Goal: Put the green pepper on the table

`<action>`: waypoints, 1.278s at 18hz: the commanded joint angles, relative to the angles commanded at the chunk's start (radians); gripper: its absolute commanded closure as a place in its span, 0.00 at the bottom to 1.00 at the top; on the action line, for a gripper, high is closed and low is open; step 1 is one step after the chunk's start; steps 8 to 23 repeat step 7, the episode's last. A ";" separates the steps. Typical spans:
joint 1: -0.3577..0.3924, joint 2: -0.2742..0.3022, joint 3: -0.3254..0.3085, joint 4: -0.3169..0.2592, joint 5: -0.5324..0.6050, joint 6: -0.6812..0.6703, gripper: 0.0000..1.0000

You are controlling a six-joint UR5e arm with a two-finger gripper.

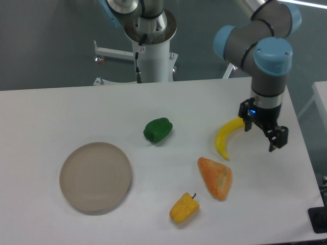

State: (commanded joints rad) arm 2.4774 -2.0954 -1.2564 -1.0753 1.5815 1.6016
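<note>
The green pepper (pixel 158 129) is a small glossy dark-green lump lying on the white table (pixel 61 112), a little left of centre, with nothing touching it. My gripper (pixel 262 133) hangs far to its right, above the table near the right edge and just past the upper end of the banana. Its fingers stand apart and open, with nothing between them.
A round beige plate (pixel 95 177) sits at the front left. A yellow banana (pixel 226 136), an orange-coloured piece of bread (pixel 215 176) and a yellow pepper (pixel 184 207) lie to the right and front. The robot's base column (pixel 151 48) rises behind the table.
</note>
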 joint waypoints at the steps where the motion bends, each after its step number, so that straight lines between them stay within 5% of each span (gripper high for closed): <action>1: 0.000 -0.008 0.005 0.000 0.000 -0.003 0.00; 23: -0.006 -0.032 0.043 0.002 -0.002 -0.009 0.00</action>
